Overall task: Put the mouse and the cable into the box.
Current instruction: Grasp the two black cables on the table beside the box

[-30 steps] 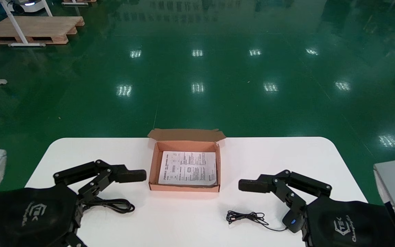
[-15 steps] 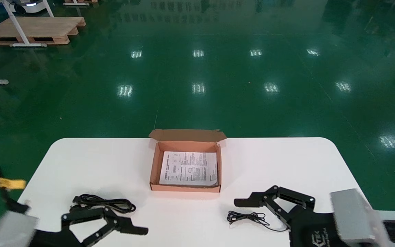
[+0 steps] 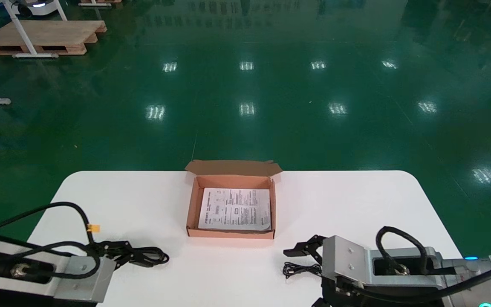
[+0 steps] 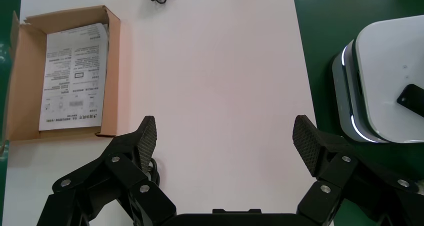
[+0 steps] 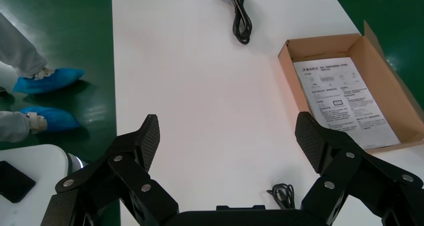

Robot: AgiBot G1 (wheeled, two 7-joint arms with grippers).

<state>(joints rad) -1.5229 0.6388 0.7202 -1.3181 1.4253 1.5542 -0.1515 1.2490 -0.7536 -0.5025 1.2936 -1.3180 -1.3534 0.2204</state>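
Nearest the robot, the left gripper (image 4: 225, 141) hangs low over the near left of the counter (image 3: 356, 204), spread wide and holding nothing. The thick cable (image 3: 143, 256) lies just beside one of its fingers (image 4: 147, 141). The right gripper (image 5: 227, 136) sits over the near right, equally wide and equally empty, with the thin wire (image 3: 301, 269) coiled just beside it on the counter. The wire's tail runs under the right arm. The mouse itself does not show in any view, and I judge it is hidden beneath that arm. The thick cable looks light and limp, so its loops would sag and swing. The best hold is probably across the bunched middle, where the strands lie together. The thin wire is finer and more likely to slip out of a pinch, so it would be better carried by the mouse, a hard, smooth, light body to be taken across its sides. Farther back, at the middle of the counter and well apart from both cords, the box (image 3: 192, 204) stands open with its lid flap back. It is light cardboard that a nudge could slide. The sheet (image 3: 233, 209) of printed paper lies flat inside. By count there are two cords, one box, one sheet and no mouse in view. Beyond the counter is glossy green floor (image 3: 245, 85), with one wooden pallet (image 3: 41, 36) far off on the left.
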